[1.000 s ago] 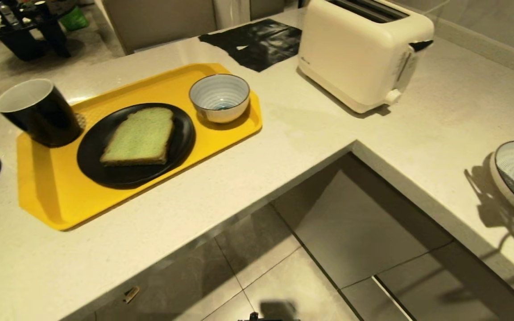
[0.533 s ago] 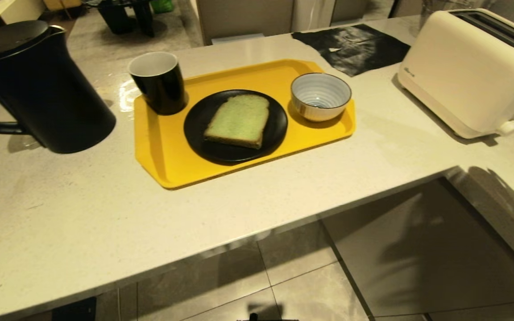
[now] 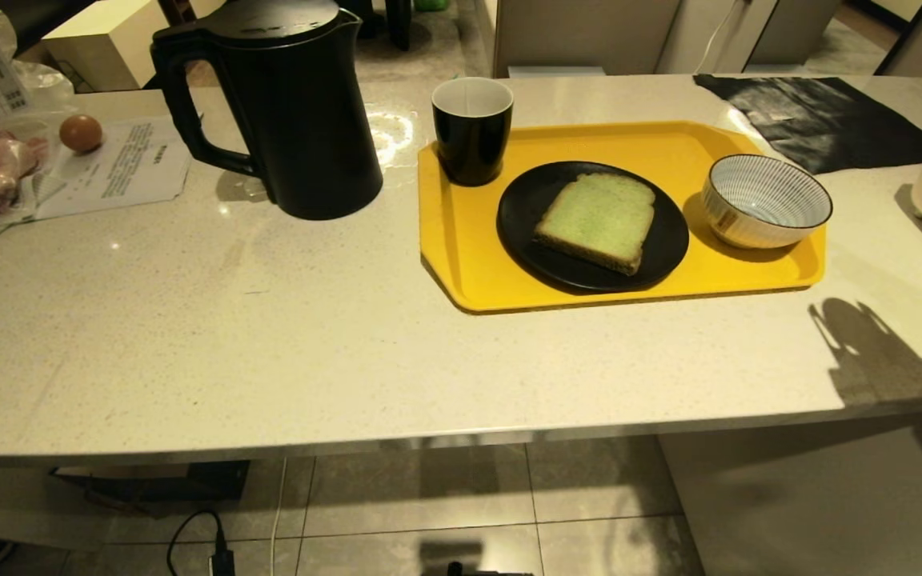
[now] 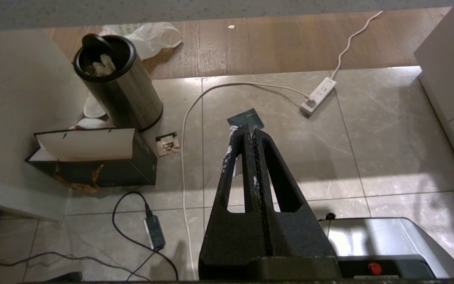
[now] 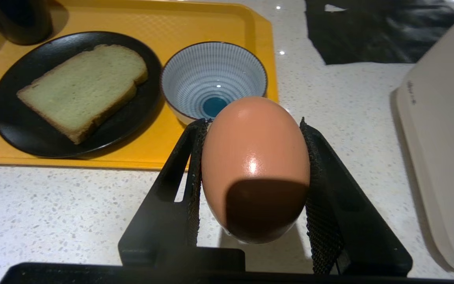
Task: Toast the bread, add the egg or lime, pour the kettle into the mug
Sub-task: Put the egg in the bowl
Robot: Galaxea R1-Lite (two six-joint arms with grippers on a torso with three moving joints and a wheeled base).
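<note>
the right gripper [image 5: 252,126] has its fingers clamped on the egg [image 5: 255,167] above the table [image 5: 73,213], so next it likely goes to the striped bowl [image 5: 214,81] at twelve o'clock; the left gripper [image 4: 246,132] hangs clenched and empty.

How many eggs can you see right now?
2. One egg is clamped between the right end effector fingers, above the counter near the striped bowl. A darker egg lies on papers left of the kettle.

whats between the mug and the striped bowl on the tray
A black plate carrying the bread lies between the mug and the striped bowl on the yellow tray, per the head view.
</note>
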